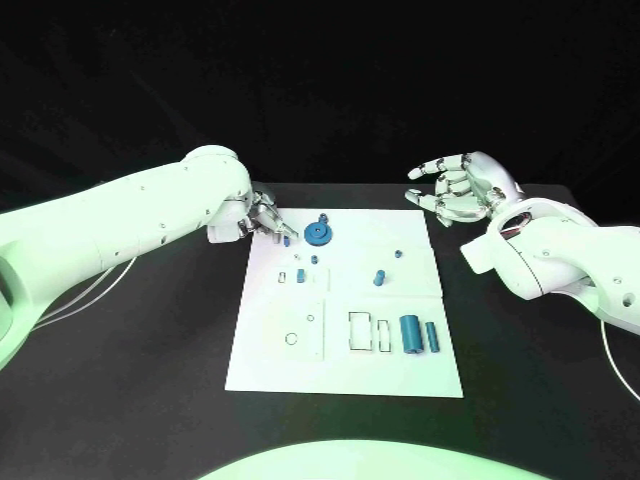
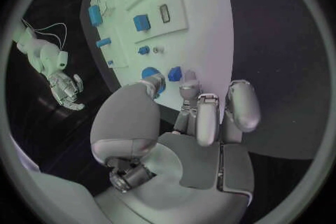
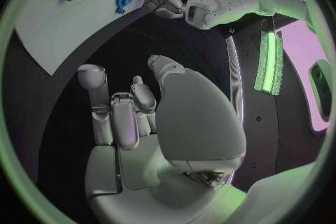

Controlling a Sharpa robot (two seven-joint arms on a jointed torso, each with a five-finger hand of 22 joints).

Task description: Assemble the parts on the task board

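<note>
While flat white task board (image 1: 346,350) lies matte | left hand (image 1: 263,222) fingers reach for small blue part (image 1: 287,240) | right hand (image 1: 462,188) spread (empty)

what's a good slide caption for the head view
Left hand reaching to the task board near a blue disc; right hand open.

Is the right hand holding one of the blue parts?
No, the right hand is off the task board, beyond its far right corner, with its fingers apart and nothing in them.

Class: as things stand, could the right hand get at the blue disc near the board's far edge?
Probably yes: the right hand hovers open beside the task board, nothing between it and the blue disc.
</note>
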